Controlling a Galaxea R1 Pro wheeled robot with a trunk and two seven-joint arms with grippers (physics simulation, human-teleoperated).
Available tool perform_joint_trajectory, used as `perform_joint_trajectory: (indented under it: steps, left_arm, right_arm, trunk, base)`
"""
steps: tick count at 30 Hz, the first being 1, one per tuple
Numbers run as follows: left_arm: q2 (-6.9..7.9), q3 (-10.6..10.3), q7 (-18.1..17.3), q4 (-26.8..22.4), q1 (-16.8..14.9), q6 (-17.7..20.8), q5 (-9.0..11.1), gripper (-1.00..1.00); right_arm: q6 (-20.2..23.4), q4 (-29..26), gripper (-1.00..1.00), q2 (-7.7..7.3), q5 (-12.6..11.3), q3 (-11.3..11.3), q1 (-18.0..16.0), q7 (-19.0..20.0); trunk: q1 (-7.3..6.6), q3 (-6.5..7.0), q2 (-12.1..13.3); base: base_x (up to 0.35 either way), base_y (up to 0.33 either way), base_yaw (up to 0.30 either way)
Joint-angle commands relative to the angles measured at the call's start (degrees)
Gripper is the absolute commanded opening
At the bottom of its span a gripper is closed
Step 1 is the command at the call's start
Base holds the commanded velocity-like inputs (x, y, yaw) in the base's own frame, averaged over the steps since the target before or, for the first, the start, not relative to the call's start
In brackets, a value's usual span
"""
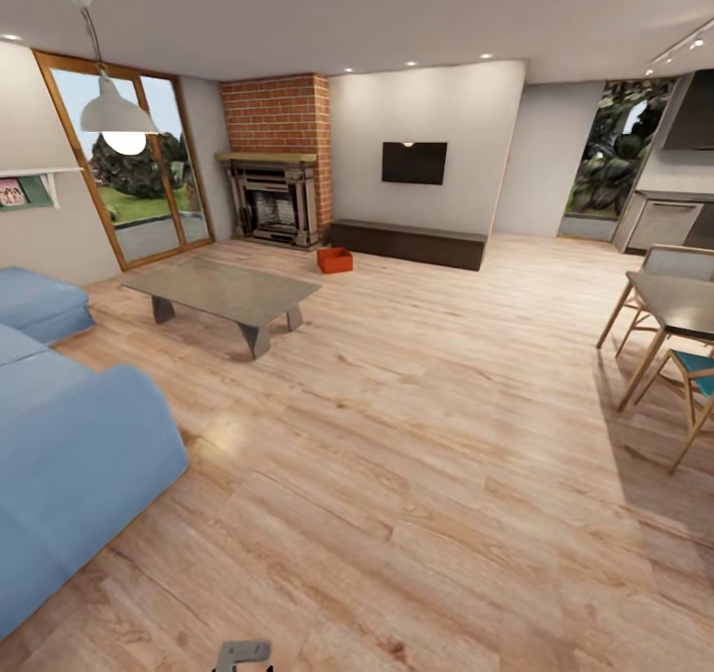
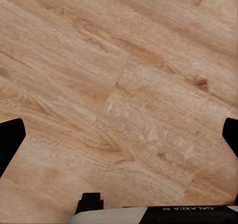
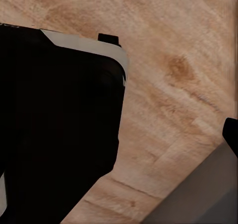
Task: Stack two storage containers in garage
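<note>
1. Living room, head view. The robot stands on the light wood plank floor [image 1: 416, 434], looking across open boards toward the far wall. A small grey part of the robot [image 1: 243, 655] shows at the lower edge of the view.
2. Storage container [image 1: 335, 260]. One orange-red open-top bin rests on the planks far ahead of both grippers, near the foot of the brick fireplace [image 1: 277, 162] and just beside the end of the long dark cabinet [image 1: 409, 243]. At this range it appears as a small rectangular box with thin upright walls; its bottom cannot be made out. This is one bin, not two set close together.
3. Left gripper [image 2: 121, 140]. Two dark fingertips [image 2: 10, 142] sit at opposite edges of the left wrist view, spread wide, with only bare planks between them. It holds nothing. The arm probably hangs tucked and pointed down for driving.
4. Right gripper. One dark fingertip [image 3: 230, 135] shows at the edge of the right wrist view; a large black body with a pale rim [image 3: 59, 130] lies close before the camera over the planks. How far the jaws stand apart cannot be told.
5. Surroundings. A low coffee table [image 1: 223, 293] and a blue sofa [image 1: 69, 454] lie on the left side of the way ahead; a dining table [image 1: 679, 305] with chairs lies to the right. The middle lane toward the bin looks free.
6. Stage, as judged. Approach only: nothing has been picked up yet.
</note>
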Motion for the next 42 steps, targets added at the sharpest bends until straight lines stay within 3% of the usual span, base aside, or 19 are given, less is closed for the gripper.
perform_joint_trajectory:
  steps: [1, 42]
  left_arm:
    - [0.01, -0.5, 0.0, 0.1, -0.1, -0.2, 0.6, 1.00]
    - [-0.04, -0.5, 0.0, 0.1, -0.1, -0.3, 0.6, 1.00]
  right_arm:
    - [0.2, 0.1, 1.00, 0.03, 0.3, 0.4, -0.1, -0.2]
    - [0.2, 0.1, 1.00, 0.03, 0.3, 0.4, -0.1, -0.2]
  trunk:
    - [0.05, -0.09, -0.1]
    - [0.05, -0.09, -0.1]
  base:
    - [0.332, -0.123, 0.000]
    - [0.323, -0.133, 0.000]
